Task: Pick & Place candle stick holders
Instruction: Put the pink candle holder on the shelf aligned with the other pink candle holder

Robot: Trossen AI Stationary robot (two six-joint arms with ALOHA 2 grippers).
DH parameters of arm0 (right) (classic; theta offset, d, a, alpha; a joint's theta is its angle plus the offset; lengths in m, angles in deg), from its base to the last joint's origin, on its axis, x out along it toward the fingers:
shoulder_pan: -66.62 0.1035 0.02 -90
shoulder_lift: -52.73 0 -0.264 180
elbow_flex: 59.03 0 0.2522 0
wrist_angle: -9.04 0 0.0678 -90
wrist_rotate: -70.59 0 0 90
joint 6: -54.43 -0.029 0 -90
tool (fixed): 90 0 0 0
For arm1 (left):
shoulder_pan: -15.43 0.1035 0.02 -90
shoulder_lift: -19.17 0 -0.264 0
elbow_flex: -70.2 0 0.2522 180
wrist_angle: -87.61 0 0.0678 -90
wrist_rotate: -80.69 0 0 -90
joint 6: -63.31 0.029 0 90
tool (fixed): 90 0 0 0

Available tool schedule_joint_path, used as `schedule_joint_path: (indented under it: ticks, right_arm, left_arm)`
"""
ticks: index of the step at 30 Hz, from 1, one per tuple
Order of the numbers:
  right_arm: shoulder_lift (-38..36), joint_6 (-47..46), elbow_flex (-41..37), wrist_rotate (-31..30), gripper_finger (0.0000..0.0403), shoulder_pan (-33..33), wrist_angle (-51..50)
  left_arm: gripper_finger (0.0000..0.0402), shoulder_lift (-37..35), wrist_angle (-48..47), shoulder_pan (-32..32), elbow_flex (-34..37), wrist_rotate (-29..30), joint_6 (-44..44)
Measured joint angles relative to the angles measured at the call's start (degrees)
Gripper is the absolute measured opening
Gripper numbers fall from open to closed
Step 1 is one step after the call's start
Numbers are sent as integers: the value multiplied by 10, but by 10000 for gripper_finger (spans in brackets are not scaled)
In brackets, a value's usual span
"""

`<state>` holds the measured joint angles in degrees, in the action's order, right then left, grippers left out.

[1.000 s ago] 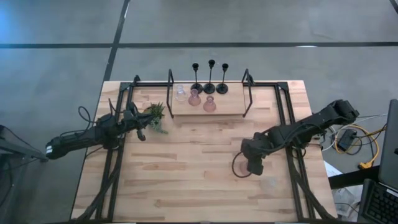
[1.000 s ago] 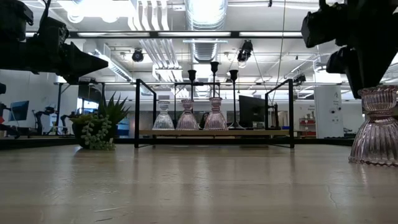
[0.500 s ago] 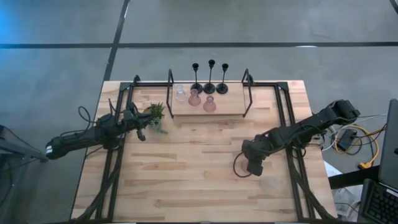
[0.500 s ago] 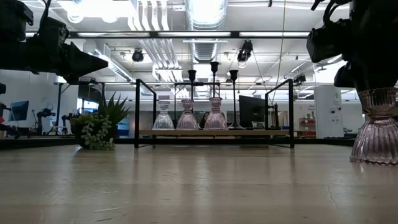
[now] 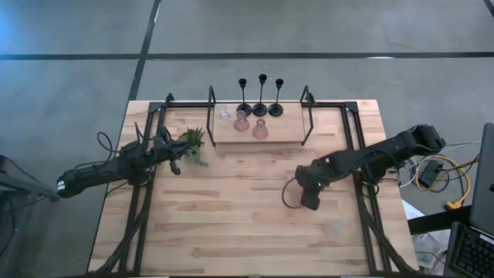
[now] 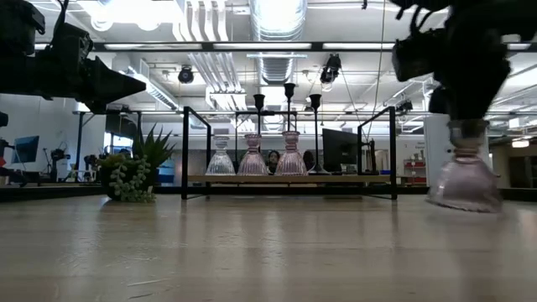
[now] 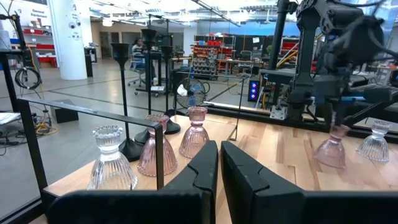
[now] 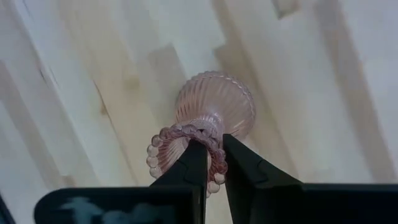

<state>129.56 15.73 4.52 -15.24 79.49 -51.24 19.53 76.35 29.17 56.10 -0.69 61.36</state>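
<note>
My right gripper (image 8: 213, 146) is shut on a pink ribbed glass candle stick holder (image 8: 214, 109) over the table's right half (image 5: 292, 197). It shows blurred in the low view (image 6: 466, 176). Two more pink holders (image 5: 251, 125) and a clear one (image 5: 224, 116) stand on their bases on the wooden shelf (image 5: 285, 133) at the far middle. Three slim black stemmed holders (image 5: 261, 96) stand behind them, along the shelf's back edge. Another clear holder (image 7: 376, 140) stands on the table near the right arm. My left gripper (image 7: 219, 149) is shut and empty, waiting at the left beside the plant. My right gripper pinches the pink holder's beaded top rim (image 8: 214, 163) between its two fingers, which come from above, pointing down. One finger (image 8: 193, 158) seems to stand inside the cup and the other outside. The holder hangs upright below the fingers, its base (image 6: 466, 197) seemingly just off the table.
A small spiky green plant (image 5: 193, 143) sits at the left, close to my left gripper. Black metal frames (image 5: 309, 116) stand at both ends of the shelf, and black rails run along the table's left and right sides. Bare wood lies across the middle and near side.
My right gripper has come down onto the pink holder's top, taken hold, and moved toward the table's left and a little toward the far edge. The holder has gone with it, upright, away from where it stood.
</note>
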Motion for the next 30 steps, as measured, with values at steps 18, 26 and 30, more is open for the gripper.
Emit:
schedule_joint_path:
  ticks: [18, 26, 30]
  right_arm:
    - [51, 228, 267, 17, 21, -254, -157]
    - [188, 359, 404, 15, 21, -341, -278]
    - [227, 414, 449, -9, 21, -354, -281]
  left_arm:
    - [26, 0, 0, 0, 0, 0, 0]
    - [26, 0, 0, 0, 0, 0, 0]
    - [26, 0, 0, 0, 0, 0, 0]
